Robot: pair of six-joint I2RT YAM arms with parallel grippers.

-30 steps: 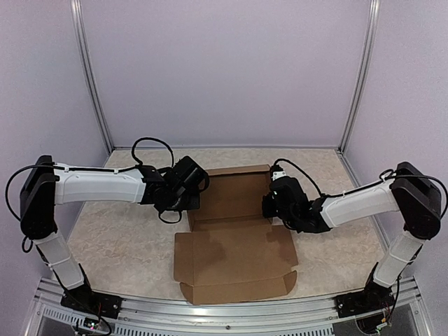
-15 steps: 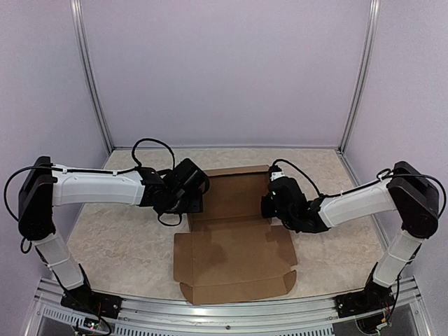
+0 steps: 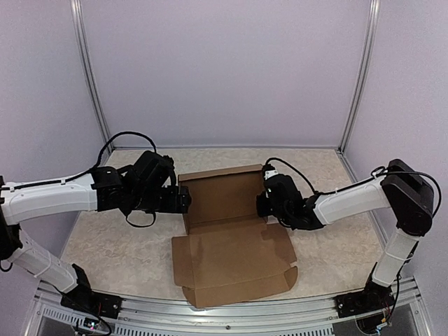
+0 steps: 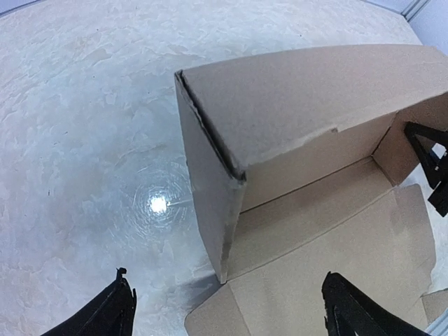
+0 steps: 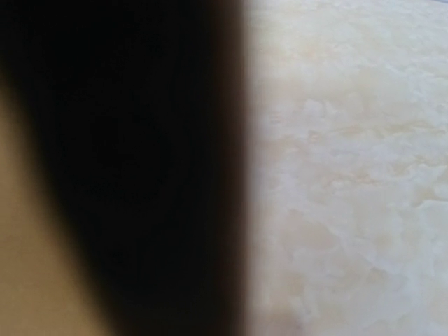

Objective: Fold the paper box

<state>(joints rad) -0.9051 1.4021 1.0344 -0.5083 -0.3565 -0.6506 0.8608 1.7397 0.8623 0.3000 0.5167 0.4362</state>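
The paper box (image 3: 231, 238) sits in the middle of the marbled bench (image 3: 126, 245), between the two arms, and it is only partly folded. Its back wall and left side wall stand upright in the centre of the top view, while the wide front panel with its small tabs lies flat on the bench, reaching toward the lower edge of the frame. From the left wrist camera the paper box (image 4: 294, 105) fills the upper right: the back wall leans a little over the inside, the left wall meets it at a frayed corner, and the hollow shows its own bare brown floor. The left tool (image 3: 183, 201) hangs just beside the left wall with its jaws spread wide and released, grasping nothing. In its own camera the left tool (image 4: 225, 280) shows one dark fingertip at the lower left over the bench (image 4: 84, 140) and the other at the lower right over the flat panel. The right tool (image 3: 262, 203) is at the box's right wall, clenched; its black fingers (image 4: 428, 168) show at the right edge of the left wrist view, against that wall. The right wrist camera is blurred: a dark finger (image 5: 140, 161) and brown card on the left, bench (image 5: 350, 175) on the right, so whether it pinches the wall cannot be told.
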